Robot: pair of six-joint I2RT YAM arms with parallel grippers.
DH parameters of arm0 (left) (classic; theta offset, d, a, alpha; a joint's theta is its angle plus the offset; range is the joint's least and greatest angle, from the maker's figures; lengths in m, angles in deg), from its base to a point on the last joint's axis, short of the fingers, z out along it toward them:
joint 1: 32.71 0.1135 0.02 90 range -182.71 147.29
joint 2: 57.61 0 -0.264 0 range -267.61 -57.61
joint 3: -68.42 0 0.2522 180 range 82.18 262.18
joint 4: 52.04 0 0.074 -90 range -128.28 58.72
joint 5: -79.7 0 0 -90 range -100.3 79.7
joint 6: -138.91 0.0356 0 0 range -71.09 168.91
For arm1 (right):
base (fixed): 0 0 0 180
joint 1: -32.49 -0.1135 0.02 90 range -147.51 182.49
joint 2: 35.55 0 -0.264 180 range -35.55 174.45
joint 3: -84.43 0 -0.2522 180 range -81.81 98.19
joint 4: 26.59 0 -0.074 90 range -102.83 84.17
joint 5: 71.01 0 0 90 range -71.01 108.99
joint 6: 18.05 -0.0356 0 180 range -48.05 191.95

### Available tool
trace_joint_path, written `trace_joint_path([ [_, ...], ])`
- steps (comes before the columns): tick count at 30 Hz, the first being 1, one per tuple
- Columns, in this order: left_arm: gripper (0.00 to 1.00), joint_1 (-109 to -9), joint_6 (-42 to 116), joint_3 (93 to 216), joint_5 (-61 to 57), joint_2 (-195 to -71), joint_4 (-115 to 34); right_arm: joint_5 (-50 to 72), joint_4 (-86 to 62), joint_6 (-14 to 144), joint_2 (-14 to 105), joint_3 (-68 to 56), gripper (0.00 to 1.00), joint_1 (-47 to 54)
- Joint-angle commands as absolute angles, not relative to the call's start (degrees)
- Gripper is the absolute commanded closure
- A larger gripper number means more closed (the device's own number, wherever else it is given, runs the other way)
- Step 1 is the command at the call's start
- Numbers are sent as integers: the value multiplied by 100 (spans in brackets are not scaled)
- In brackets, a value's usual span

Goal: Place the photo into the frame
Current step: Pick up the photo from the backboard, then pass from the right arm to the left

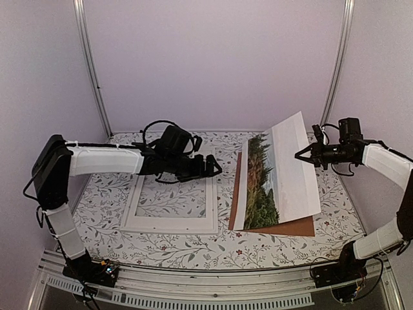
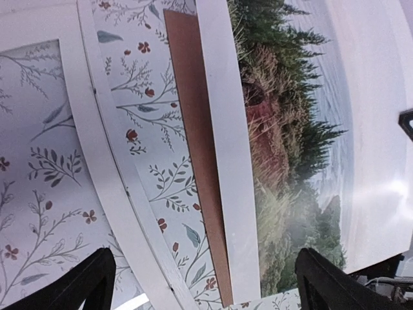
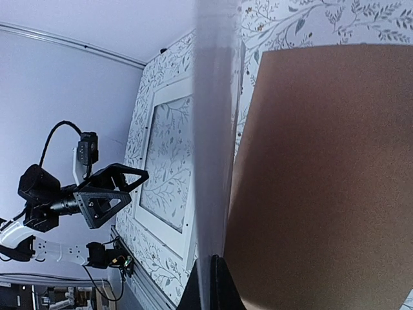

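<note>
Tabletop (image 3: 310, 26): right tool (image 3: 211, 263) pinches photo (image 3: 216, 129) edge-on.

Pale lilac walls (image 1: 213, 58) and metal corner posts (image 1: 90, 64) enclose a floral-patterned tabletop (image 1: 193, 248).

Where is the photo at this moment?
Top view, right side: the photo tilts up over the brown backing board, its right edge pinched by the right hand.

A robotics lab test cell is indicated. A table (image 1: 193, 248) covered in floral-print cloth is enclosed by plain lilac panels (image 1: 213, 58), joined by aluminium posts (image 1: 92, 71) at 11 and 1 o'clock. A left arm (image 1: 103, 160) and a right arm (image 1: 387, 161) are bolted to a slotted metal rail (image 1: 213, 287) at 6 o'clock. Exposed cabling (image 1: 155, 126) is noted.
</note>
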State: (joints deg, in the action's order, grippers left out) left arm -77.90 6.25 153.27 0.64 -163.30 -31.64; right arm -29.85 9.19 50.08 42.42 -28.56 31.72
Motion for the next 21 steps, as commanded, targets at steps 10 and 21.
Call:
trace_joint_path([
  [10, 0, -8732, 2599, 16093, -1809, -15511, -2833, -2011, 1288, 3887, 4261, -918, 100, 2431],
  [21, 0, -9700, 2390, 18316, -3172, -16363, -1372, 253, 521, 3092, 4548, -895, 100, 1111],
])
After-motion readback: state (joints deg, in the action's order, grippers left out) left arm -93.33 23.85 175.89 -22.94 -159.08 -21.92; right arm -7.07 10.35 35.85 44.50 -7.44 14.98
